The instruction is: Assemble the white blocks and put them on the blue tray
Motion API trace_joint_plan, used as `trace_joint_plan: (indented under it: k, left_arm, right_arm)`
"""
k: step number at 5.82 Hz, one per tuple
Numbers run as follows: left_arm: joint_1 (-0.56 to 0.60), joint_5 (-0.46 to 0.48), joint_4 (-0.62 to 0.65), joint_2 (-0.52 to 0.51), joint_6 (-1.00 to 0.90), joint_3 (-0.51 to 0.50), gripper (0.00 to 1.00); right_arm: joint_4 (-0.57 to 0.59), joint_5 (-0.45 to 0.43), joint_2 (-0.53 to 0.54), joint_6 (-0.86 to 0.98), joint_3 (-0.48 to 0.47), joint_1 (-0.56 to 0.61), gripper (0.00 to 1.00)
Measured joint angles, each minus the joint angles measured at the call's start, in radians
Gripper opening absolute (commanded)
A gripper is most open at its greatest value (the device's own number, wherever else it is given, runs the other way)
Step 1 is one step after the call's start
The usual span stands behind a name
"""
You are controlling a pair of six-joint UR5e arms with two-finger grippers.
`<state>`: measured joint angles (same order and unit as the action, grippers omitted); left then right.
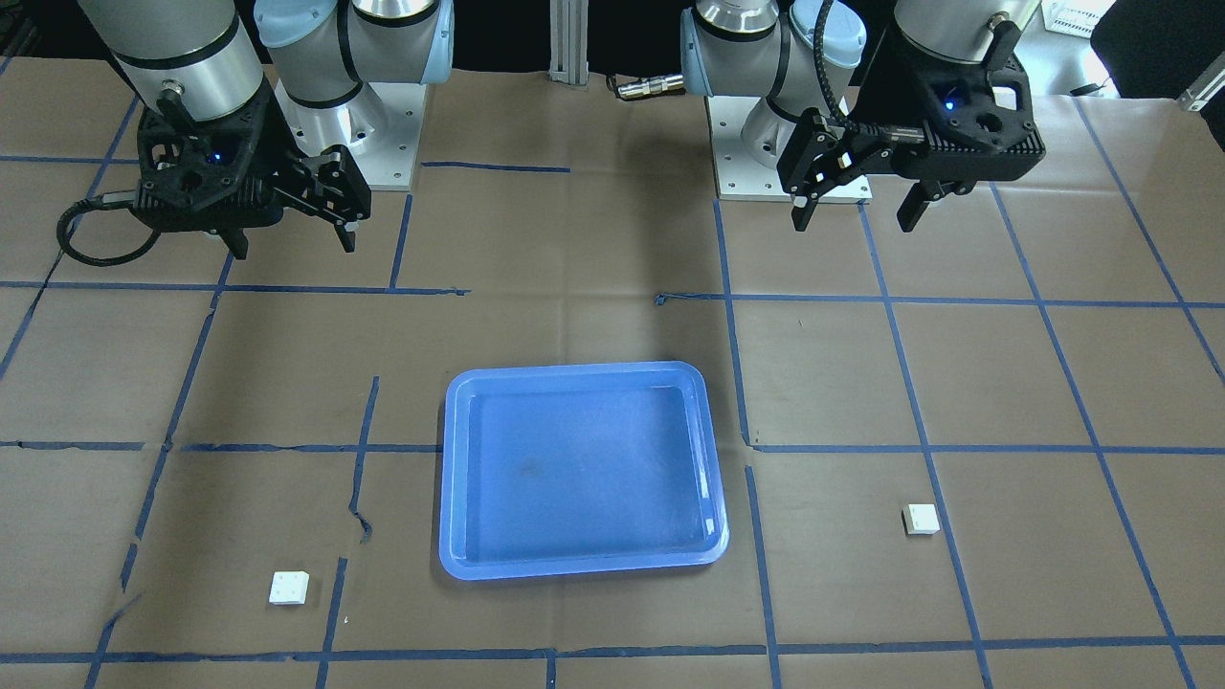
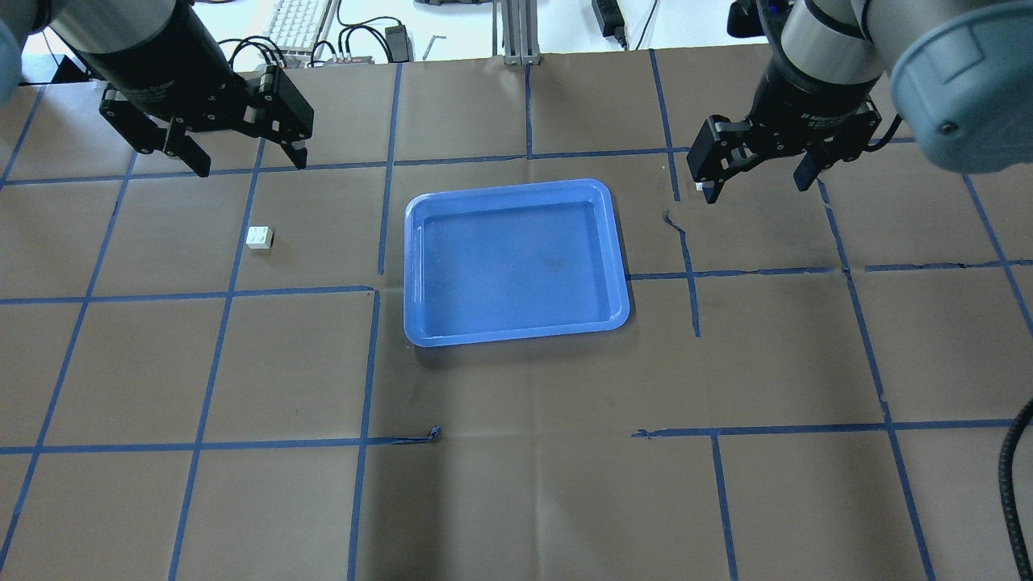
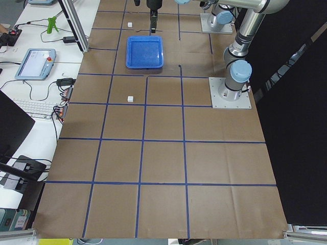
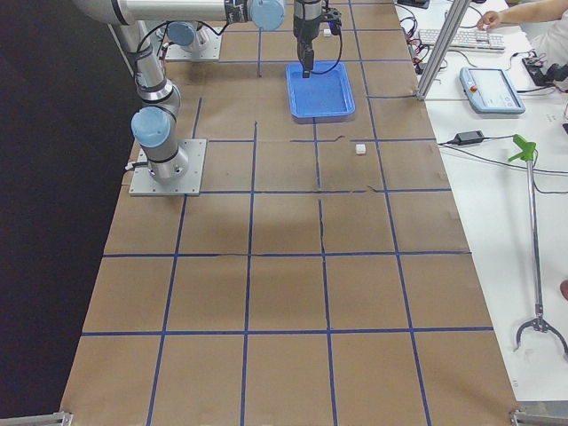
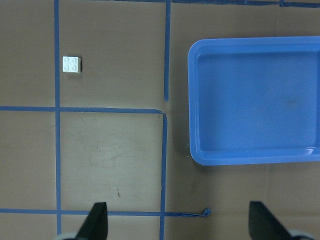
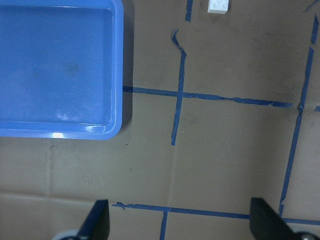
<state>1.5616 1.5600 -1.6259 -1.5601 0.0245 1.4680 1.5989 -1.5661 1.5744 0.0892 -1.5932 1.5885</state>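
Note:
The blue tray (image 1: 449,478) lies empty at the table's middle, and also shows in the overhead view (image 2: 411,266). One white block (image 2: 260,237) sits to the tray's left, below my left gripper (image 2: 251,167). That gripper is open, empty and raised. In the left wrist view the block (image 5: 72,64) lies far ahead of the fingertips (image 5: 97,222). The other white block (image 1: 288,588) lies on the tray's other side, near my right gripper (image 2: 754,192), which is also open, empty and raised. This block shows at the top edge of the right wrist view (image 6: 219,6).
Brown paper with a blue tape grid covers the table, torn in places (image 2: 686,242). Both arm base plates (image 1: 383,144) stand at the robot's side of the table. A keyboard (image 2: 299,24) and cables lie beyond the far edge.

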Motion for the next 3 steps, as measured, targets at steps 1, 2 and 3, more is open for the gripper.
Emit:
trace_joint_plan:
  k: [1, 2, 3]
  left_arm:
    - [0.0, 0.0, -0.001, 0.001, 0.0, 0.0, 0.99]
    - [0.0, 0.0, -0.001, 0.001, 0.0, 0.0, 0.99]
    - [-0.001, 0.0, -0.002, 0.001, 0.0, 0.0, 0.99]
  right_arm:
    - [0.002, 0.0, 0.0, 0.0, -0.001, 0.0, 1.0]
    - [0.003, 0.001, 0.0, 0.0, -0.002, 0.001, 1.0]
    - [0.003, 0.001, 0.0, 0.001, -0.003, 0.004, 1.0]
